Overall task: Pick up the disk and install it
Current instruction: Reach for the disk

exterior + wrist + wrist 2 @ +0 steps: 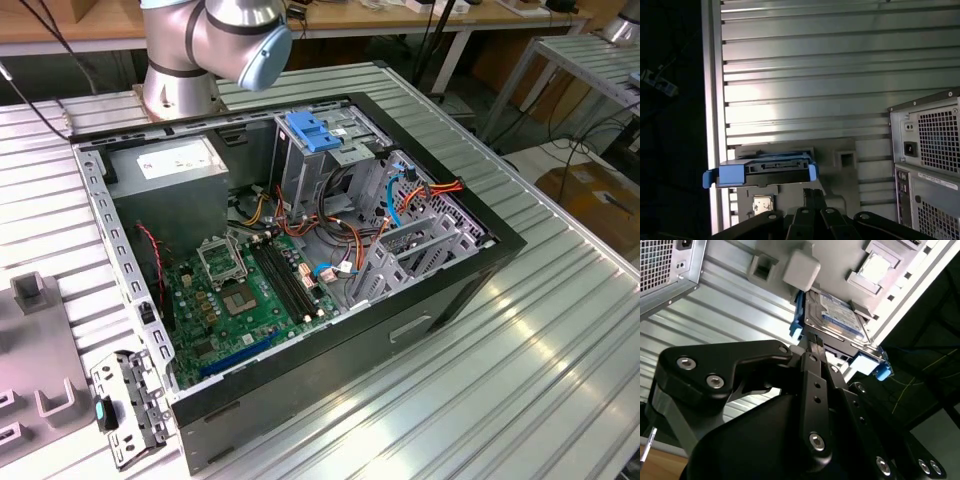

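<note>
Gripper (813,340): fingers pressed together, nothing visible between them. Tips right at near edge of disk (837,315) in both wrist views. Can't tell whether actually touching it.

Disk: stands upright in grey fixture (835,180), outside case (925,150), close to edge of surface (815,75). Dark body, label facing sideways, bright blue rails (731,174) along both sides, connector end showing in first wrist view. Not installed yet.

Fixture: also holds small square chip (762,205) in a pocket just beside disk. Raised grey blocks next to disk in second wrist view.

Case, exterior view: on its side, open, mid-surface. Inside: green motherboard (250,290), silver PSU (175,165), drive cage (330,165) with paler blue bracket (312,133) on top, orange and blue cables (395,205) around cage. Rear grilles of case near fixture in both wrist views.

Arm (215,35) behind case, towards exterior view's left. Small loose metal panel (125,405) on surface just beside case corner, exterior view's left.
</note>
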Action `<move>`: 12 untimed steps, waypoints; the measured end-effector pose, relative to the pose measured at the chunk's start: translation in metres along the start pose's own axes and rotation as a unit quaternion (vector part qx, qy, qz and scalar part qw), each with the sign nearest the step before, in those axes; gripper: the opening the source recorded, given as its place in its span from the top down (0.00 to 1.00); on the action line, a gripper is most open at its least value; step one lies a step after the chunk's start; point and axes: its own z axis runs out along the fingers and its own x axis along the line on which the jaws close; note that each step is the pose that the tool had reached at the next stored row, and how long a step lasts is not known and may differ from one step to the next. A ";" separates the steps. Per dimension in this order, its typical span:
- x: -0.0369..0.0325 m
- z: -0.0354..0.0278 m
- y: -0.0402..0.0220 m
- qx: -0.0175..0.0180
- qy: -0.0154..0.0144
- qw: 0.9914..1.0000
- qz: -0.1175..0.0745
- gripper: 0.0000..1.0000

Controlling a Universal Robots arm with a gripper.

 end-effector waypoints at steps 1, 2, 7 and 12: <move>0.0050 0.0001 -0.0001 0.000 0.000 1.000 0.000 0.89; 0.0095 0.0001 -0.0001 0.000 0.000 1.000 0.000 0.89; 0.0345 0.0012 0.0016 0.000 0.000 1.000 0.000 0.89; 0.0633 0.0030 0.0060 0.000 0.001 1.000 0.000 0.89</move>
